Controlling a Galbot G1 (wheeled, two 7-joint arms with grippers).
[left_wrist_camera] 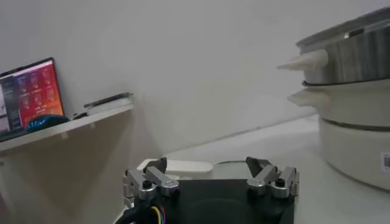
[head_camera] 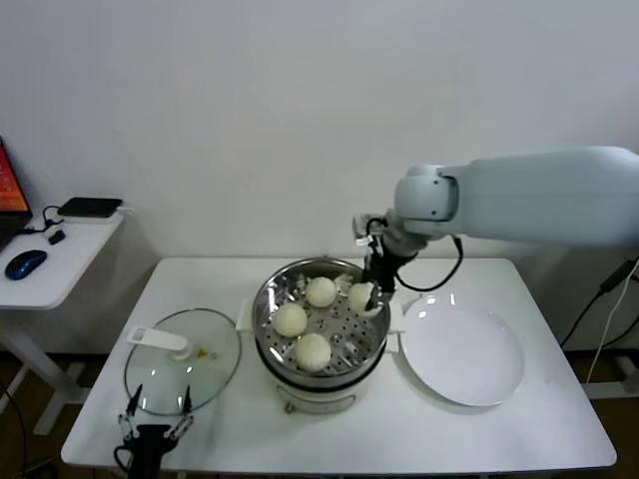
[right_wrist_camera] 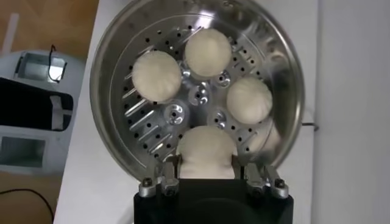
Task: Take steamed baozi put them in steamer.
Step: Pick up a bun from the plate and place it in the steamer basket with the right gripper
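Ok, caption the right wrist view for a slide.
Right pincer lowering the fourth baozi into the steamer beside three others.

The white bench [head_camera: 469, 429] carries three things in a row. At its middle stands the steamer [head_camera: 318, 344], a shiny perforated basket with white side handles on a white base; its base rests directly on the bench top. To the steamer's left lies a round glass lid [head_camera: 183, 373] with a white handle, flat on the surface, its edge just beside the steamer's left handle. To the steamer's right lies a flat white plate [head_camera: 462, 352], near the bench's right half and just beside the steamer's right handle. The left gripper [head_camera: 156, 424] sits at the bench's front left edge, next to the lid's near rim.
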